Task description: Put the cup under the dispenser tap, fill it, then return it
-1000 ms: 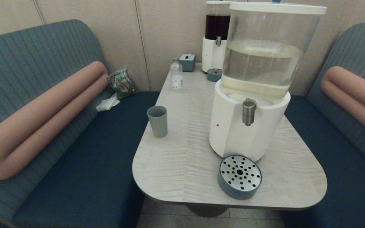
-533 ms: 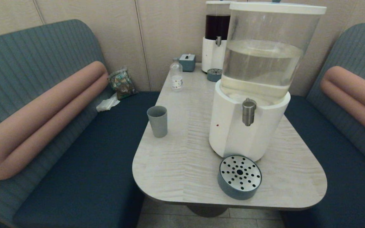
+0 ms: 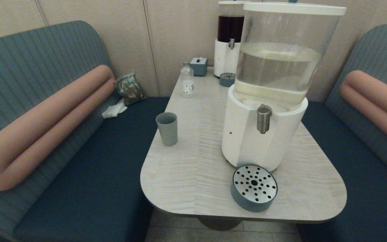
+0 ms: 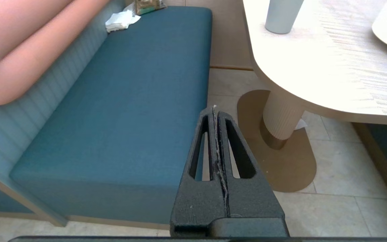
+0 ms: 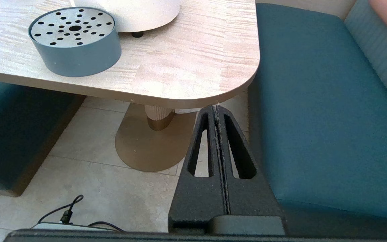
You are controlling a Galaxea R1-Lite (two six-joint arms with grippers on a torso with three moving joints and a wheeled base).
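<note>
My left gripper is in front of the table, by the left bench, with its two fingers pressed flat together and nothing between them; my right gripper is in front too, by the near right corner of the table, its fingers also pressed together and holding nothing; neither one shows in my head view. The cup stands upright near the table's edge at about 9 o'clock from the big dispenser, well apart from it; I think the cup has nothing in it, but I cannot see to its bottom. The dispenser tap sticks out of the white base; the round drip tray sits on the table at 6 o'clock from the tap, just beside the base. A small clear bottle stands farther back at 12 o'clock from the cup; the dark dispenser is behind the big one.
</note>
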